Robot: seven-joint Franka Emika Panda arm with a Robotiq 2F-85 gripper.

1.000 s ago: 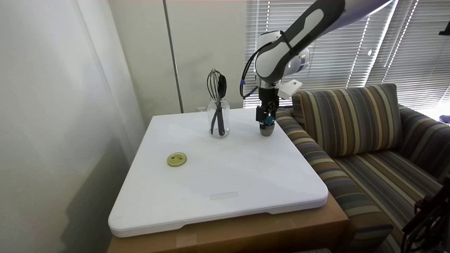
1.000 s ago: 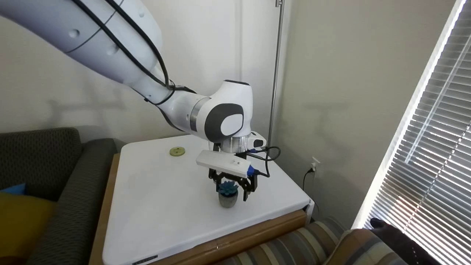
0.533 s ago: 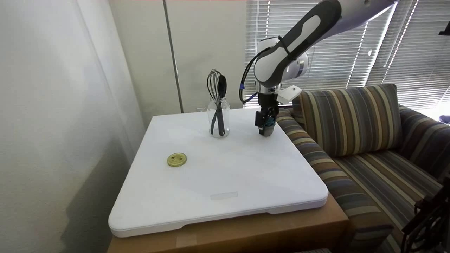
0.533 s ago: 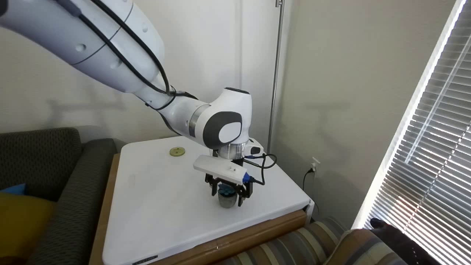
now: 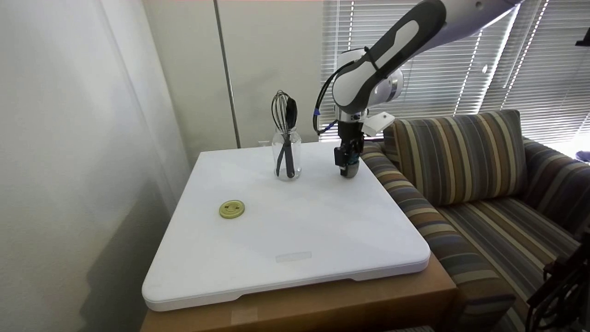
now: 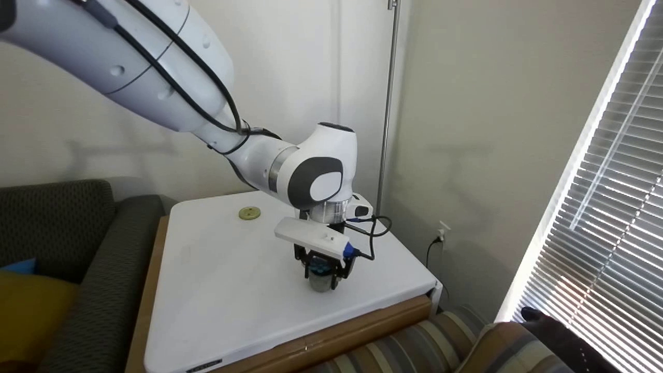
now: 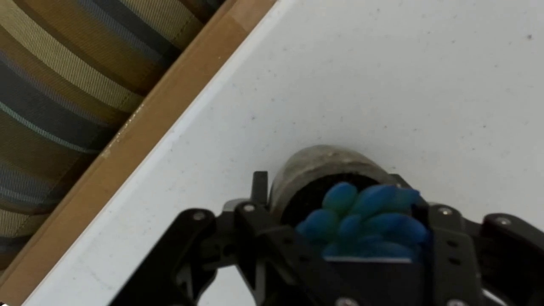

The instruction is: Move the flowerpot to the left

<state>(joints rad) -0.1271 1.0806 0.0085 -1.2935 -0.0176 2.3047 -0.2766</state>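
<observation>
The flowerpot, a small grey pot [image 7: 327, 155] with a blue-teal succulent [image 7: 361, 216] on top, stands upright on the white table [image 5: 295, 230], near the edge beside the striped sofa. My gripper [image 6: 321, 277] points down over it, its fingers [image 7: 259, 187] on opposite sides of the pot wall. In the wrist view the jaws are closed against the pot near its rim, and part of the plant is hidden by the gripper body. Only the lower part of the pot [image 5: 351, 171] shows below the fingers in both exterior views.
A glass jar [image 5: 297, 159] holding a dark whisk [image 5: 279, 110] and another utensil stands on the table to the pot's side. A flat yellow-green disc [image 5: 232, 209] lies farther across. The striped sofa [image 5: 415, 212] borders the table's edge; a wall [image 6: 466, 129] rises behind.
My gripper has come down around the flowerpot over the last second, and its fingers have moved from wide apart to against the pot. The pot has barely shifted.
</observation>
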